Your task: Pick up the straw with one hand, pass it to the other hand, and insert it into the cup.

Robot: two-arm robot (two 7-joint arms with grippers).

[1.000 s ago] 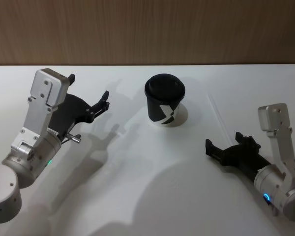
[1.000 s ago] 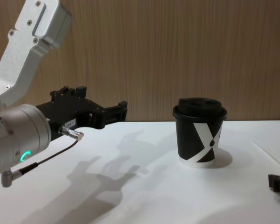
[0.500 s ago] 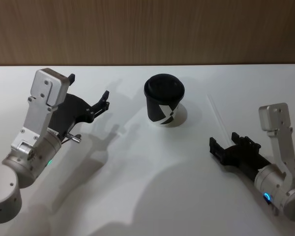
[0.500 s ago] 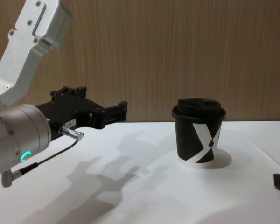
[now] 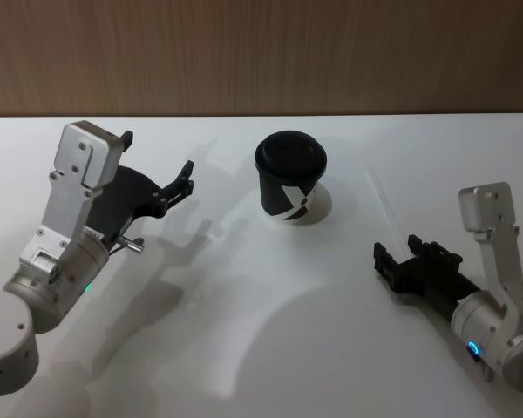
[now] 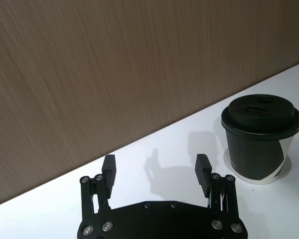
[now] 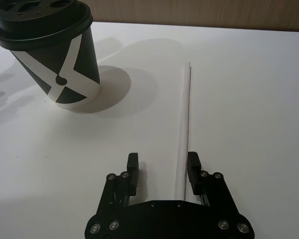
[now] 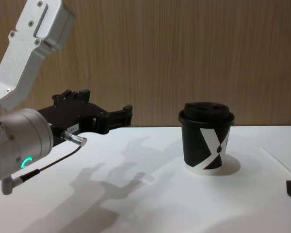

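- Head view: the short black paper cup with a white X mark and domed black lid (image 5: 290,178) stands upright on the white table (image 5: 244,305), toward 12 o'clock from centre. The long, thin white straw (image 5: 383,202) lies flat at the cup's 3 o'clock, apart from it. Your blocky black right gripper (image 5: 396,248) sits low at the cup's 4 o'clock, its jaws spread across the straw's near end without pinching it. The long-fingered black left gripper (image 5: 159,154) on its silver arm hovers at the cup's 9 o'clock. You can probably leave it there, since it looks placed to receive the hand-over.
- Left wrist view: the left gripper's jaws gape wide with nothing between them. The cup stands beyond one finger.
- Right wrist view: the straw (image 7: 186,119) runs lengthwise between the two fingers, so closing would pinch it across its width. It hugs one finger rather than sitting centred, so expect it to roll slightly as you close.
- Chest view: the left gripper hangs clear above the table at the cup's 9 o'clock. The straw shows as a faint line at the cup's 4 o'clock.
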